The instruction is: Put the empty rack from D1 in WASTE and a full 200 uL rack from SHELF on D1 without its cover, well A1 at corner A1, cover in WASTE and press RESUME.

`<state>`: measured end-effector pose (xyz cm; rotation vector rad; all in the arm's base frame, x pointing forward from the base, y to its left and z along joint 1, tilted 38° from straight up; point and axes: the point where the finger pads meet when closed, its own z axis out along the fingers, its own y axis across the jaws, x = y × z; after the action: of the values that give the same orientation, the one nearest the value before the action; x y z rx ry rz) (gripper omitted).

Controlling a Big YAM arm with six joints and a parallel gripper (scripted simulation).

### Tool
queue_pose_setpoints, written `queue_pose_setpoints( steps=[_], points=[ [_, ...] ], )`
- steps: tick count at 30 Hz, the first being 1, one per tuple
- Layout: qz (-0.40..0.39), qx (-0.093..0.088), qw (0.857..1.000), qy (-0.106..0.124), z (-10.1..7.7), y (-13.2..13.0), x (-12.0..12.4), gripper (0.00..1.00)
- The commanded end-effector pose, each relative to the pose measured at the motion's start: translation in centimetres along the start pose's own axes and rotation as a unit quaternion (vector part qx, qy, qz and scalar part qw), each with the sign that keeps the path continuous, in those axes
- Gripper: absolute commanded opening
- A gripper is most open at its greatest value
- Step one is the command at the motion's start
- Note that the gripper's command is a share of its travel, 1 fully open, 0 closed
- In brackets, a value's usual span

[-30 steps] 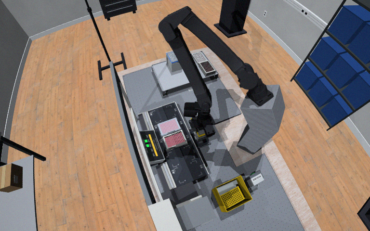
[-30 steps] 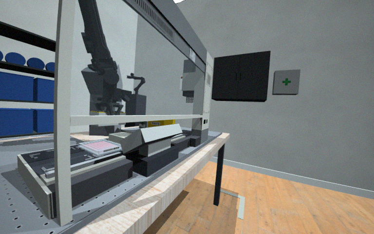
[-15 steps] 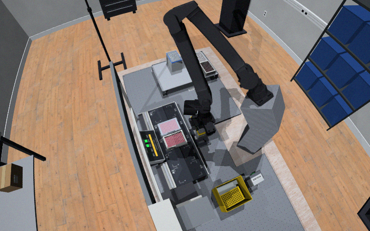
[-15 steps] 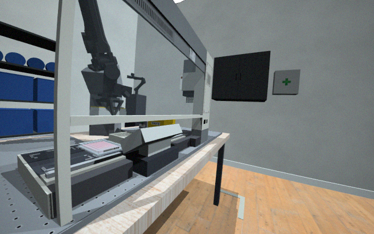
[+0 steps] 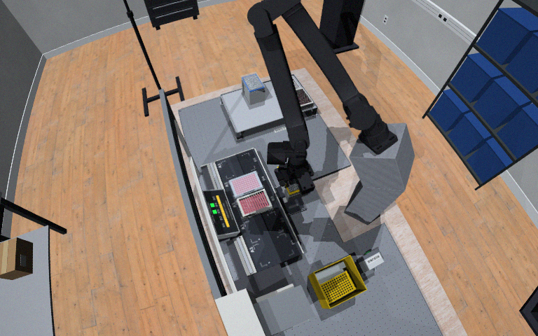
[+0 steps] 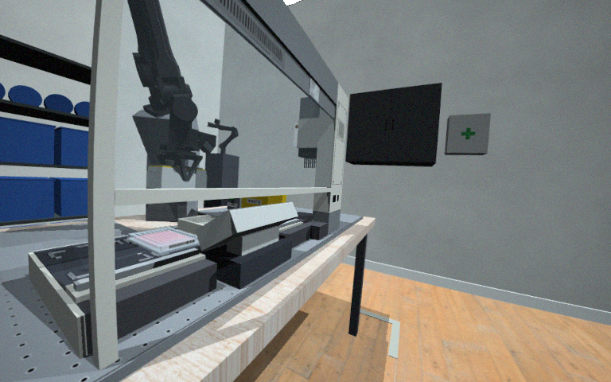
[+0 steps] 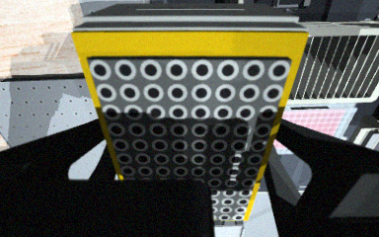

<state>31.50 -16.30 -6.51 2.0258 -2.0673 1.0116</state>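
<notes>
Top view: the gripper (image 5: 292, 189) hangs beside the deck's right edge, at 3 o'clock of the pink 96-well plate (image 5: 254, 202) — the yellow waste bin (image 5: 336, 282) sits toward 5 o'clock.

Wrist view: the fingers clamp a yellow-rimmed tip rack (image 7: 189, 114), its wells ringed white.
</notes>
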Motion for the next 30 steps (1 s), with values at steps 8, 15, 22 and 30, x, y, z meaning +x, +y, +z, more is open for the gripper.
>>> queue_pose_setpoints(
  steps=[8,15,22,30],
  points=[
    [0.0,-0.002,1.0,-0.006,-2.4,0.5,-0.6,0.0],
    [0.0,-0.001,1.0,-0.005,-3.1,0.4,-0.6,0.0],
    [0.0,-0.001,1.0,-0.005,-4.3,0.4,-0.6,0.0],
    [0.0,0.0,1.0,-0.005,-5.2,0.4,-0.5,0.0]
  ],
)
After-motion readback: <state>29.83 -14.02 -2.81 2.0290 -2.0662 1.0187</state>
